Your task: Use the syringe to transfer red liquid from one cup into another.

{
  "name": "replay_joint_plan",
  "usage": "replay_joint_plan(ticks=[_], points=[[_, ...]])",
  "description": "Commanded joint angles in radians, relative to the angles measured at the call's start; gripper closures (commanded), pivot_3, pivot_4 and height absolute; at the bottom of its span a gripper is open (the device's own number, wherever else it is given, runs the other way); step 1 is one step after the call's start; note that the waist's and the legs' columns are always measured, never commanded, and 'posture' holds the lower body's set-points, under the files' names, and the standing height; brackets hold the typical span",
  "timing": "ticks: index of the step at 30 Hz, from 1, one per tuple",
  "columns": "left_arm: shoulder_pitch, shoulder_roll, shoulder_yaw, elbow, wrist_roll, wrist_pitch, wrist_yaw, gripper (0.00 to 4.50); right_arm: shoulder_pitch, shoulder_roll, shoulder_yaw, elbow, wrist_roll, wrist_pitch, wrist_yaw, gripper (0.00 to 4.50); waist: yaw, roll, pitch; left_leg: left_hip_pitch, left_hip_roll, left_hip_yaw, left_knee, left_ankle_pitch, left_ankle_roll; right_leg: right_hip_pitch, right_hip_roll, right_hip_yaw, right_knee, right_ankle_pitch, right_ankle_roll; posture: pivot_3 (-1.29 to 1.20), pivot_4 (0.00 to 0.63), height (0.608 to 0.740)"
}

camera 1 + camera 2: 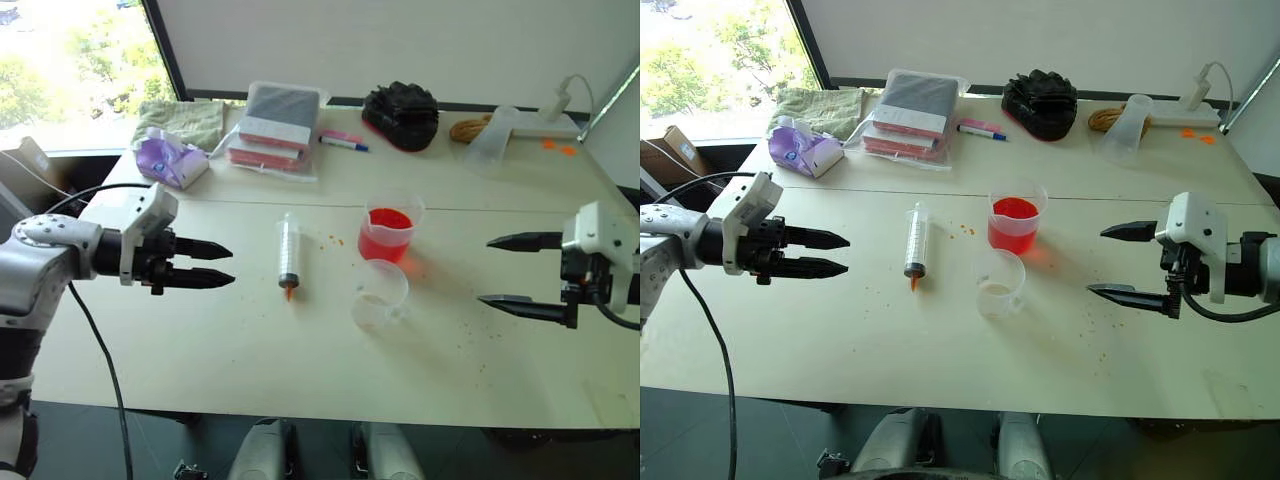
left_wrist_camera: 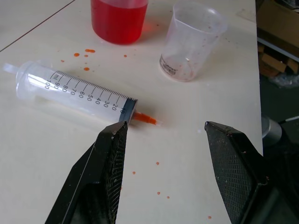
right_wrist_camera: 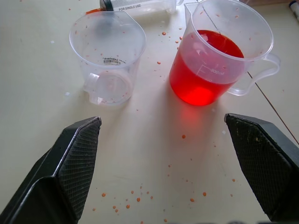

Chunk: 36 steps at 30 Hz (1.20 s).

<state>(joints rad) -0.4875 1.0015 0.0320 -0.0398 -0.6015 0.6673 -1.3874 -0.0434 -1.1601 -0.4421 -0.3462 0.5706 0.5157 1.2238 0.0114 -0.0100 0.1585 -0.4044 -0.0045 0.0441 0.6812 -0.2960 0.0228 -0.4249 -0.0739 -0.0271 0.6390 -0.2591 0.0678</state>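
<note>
Red liquid (image 1: 386, 236) in the wider cup (image 1: 391, 228), syringe (image 1: 289, 254) flat on table (image 1: 200, 340) (both grippers' fingers apart, empty).

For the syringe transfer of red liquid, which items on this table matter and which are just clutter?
Job items:
syringe, lying flat
wider cup holding red liquid
smaller empty cup

Lying about:
marker pen
tissue pack
green cloth
bagged pads
black glove
tipped clear cup
</note>
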Motion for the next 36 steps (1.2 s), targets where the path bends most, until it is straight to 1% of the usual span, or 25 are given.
replay_joint_plan(ticks=[1, 4, 7, 9, 11, 14, 15, 18, 20, 22, 24, 26, 29, 32, 33, 36], points=[[-0.026, -0.001, 0.014, 0.003, 0.004, -0.013, -0.002, 1.75, -0.013, -0.018, -0.023, -0.005, -0.001, 0.003, 0.002, 0.07, 0.0, 0.0, 0.0, 0.0, 0.0, 0.0, 0.0, 0.0, 0.0, 0.0, 0.0, 0.0, 0.0, 0.0, 0.0, 0.0, 0.15, 0.74], [-0.062, -0.007, 0.003, 0.01, 0.01, 0.038, 0.037, 1.75, -0.005, -0.01, -0.032, -0.017, 0.002, 0.014, -0.01, 0.07, 0.001, 0.0, 0.0, 0.0, 0.0, 0.0, 0.0, 0.0, 0.0, 0.0, 0.0, 0.0, 0.0, 0.0, 0.0, 0.0, 0.15, 0.74], [-0.133, -0.031, -0.004, 0.023, -0.018, 0.127, 0.077, 1.75, -0.011, -0.001, -0.024, -0.026, 0.004, 0.021, -0.026, 0.07, 0.003, 0.0, 0.0, 0.0, 0.0, 0.0, 0.001, 0.0, 0.0, 0.0, 0.0, 0.0, 0.0, 0.0, 0.0, 0.0, 0.15, 0.74], [-0.233, -0.071, -0.034, 0.059, 0.003, 0.208, 0.147, 1.75, -0.02, 0.009, -0.016, -0.031, 0.01, 0.024, -0.039, 0.07, 0.004, 0.0, 0.0, -0.001, 0.0, 0.0, 0.001, 0.0, 0.0, 0.0, 0.0, 0.0, 0.0, 0.001, 0.002, 0.0, 0.15, 0.74], [-0.358, -0.115, -0.085, 0.113, 0.032, 0.328, 0.219, 1.75, -0.032, 0.022, -0.003, -0.037, 0.013, 0.024, -0.06, 0.07, 0.005, 0.0, 0.0, -0.001, -0.001, 0.0, 0.002, 0.0, 0.0, 0.0, 0.001, -0.001, 0.001, 0.002, 0.003, 0.0, 0.15, 0.74], [-0.54, -0.171, -0.185, 0.198, 0.069, 0.513, 0.276, 1.75, -0.032, 0.056, 0.002, -0.055, 0.017, 0.025, -0.097, 0.07, 0.003, -0.002, 0.001, -0.002, -0.002, 0.0, 0.003, 0.0, 0.001, 0.0, 0.002, -0.001, 0.002, 0.004, 0.007, 0.0, 0.15, 0.74], [-0.6, -0.185, -0.22, 0.235, 0.082, 0.573, 0.287, 1.75, -0.025, 0.069, 0.001, -0.069, 0.018, 0.029, -0.11, 0.07, 0.003, -0.002, 0.001, -0.002, -0.002, 0.0, 0.004, 0.0, 0.001, 0.0, 0.003, -0.001, 0.002, 0.004, 0.008, 0.0, 0.15, 0.74], [-0.803, -0.277, -0.328, 0.419, 0.147, 0.729, 0.352, 1.75, 0.03, 0.122, -0.034, -0.118, 0.033, 0.042, -0.141, 0.07, 0.002, -0.002, 0.001, -0.002, -0.002, 0.0, 0.004, 0.0, 0.001, 0.0, 0.008, 0.0, 0.004, 0.004, 0.01, 0.0, 0.15, 0.74], [-0.896, -0.317, -0.405, 0.514, 0.182, 0.762, 0.348, 1.75, 0.062, 0.154, -0.05, -0.158, 0.046, 0.053, -0.168, 0.07, 0.003, -0.004, 0.002, -0.002, -0.002, 0.0, 0.004, 0.0, 0.001, 0.0, 0.009, 0.0, 0.005, 0.003, 0.011, 0.0, 0.15, 0.74], [-0.976, -0.371, -0.448, 0.629, 0.223, 0.765, 0.362, 1.75, 0.09, 0.178, -0.058, -0.192, 0.04, 0.052, -0.195, 0.07, 0.001, -0.004, 0.002, -0.002, -0.002, 0.0, 0.004, 0.0, 0.001, 0.0, 0.009, 0.001, 0.005, 0.003, 0.012, 0.0, 0.15, 0.74], [-1.035, -0.429, -0.483, 0.745, 0.277, 0.74, 0.389, 1.75, 0.119, 0.2, -0.066, -0.223, 0.034, 0.054, -0.224, 0.07, -0.001, -0.004, 0.002, -0.001, -0.002, 0.0, 0.004, 0.0, 0.001, -0.001, 0.009, 0.001, 0.006, 0.002, 0.012, 0.0, 0.15, 0.74], [-1.065, -0.477, -0.527, 0.823, 0.334, 0.682, 0.398, 1.75, 0.164, 0.224, -0.081, -0.258, 0.029, 0.056, -0.248, 0.07, 0.0, -0.004, 0.002, -0.001, -0.002, 0.0, 0.004, 0.0, 0.001, -0.001, 0.01, 0.002, 0.006, 0.002, 0.012, 0.0, 0.15, 0.74], [-1.087, -0.52, -0.482, 0.906, 0.362, 0.649, 0.434, 1.75, 0.22, 0.248, -0.097, -0.315, 0.036, 0.069, -0.276, 0.07, -0.001, -0.004, 0.002, -0.001, -0.001, 0.0, 0.004, 0.0, 0.001, -0.001, 0.01, 0.003, 0.007, 0.002, 0.012, 0.0, 0.15, 0.74], [-1.102, -0.552, -0.449, 0.954, 0.378, 0.678, 0.468, 1.75, 0.257, 0.257, -0.114, -0.346, 0.045, 0.074, -0.291, 0.07, 0.0, -0.005, 0.002, -0.002, -0.001, 0.0, 0.004, 0.0, 0.001, -0.002, 0.01, 0.004, 0.007, 0.002, 0.012, 0.0, 0.15, 0.74], [-1.101, -0.567, -0.423, 0.954, 0.389, 0.679, 0.514, 1.75, 0.26, 0.257, -0.117, -0.347, 0.047, 0.075, -0.294, 0.07, 0.0, -0.005, 0.002, -0.002, -0.001, 0.0, 0.004, 0.0, 0.001, -0.002, 0.01, 0.004, 0.007, 0.002, 0.012, 0.0, 0.15, 0.74], [-1.131, -0.608, -0.349, 1.0, 0.391, 0.761, 0.587, 1.75, 0.26, 0.255, -0.109, -0.342, 0.044, 0.072, -0.303, 0.07, 0.002, -0.006, 0.003, -0.002, -0.001, 0.0, 0.004, 0.0, 0.001, -0.002, 0.009, 0.004, 0.007, 0.002, 0.012, 0.0, 0.15, 0.74]])
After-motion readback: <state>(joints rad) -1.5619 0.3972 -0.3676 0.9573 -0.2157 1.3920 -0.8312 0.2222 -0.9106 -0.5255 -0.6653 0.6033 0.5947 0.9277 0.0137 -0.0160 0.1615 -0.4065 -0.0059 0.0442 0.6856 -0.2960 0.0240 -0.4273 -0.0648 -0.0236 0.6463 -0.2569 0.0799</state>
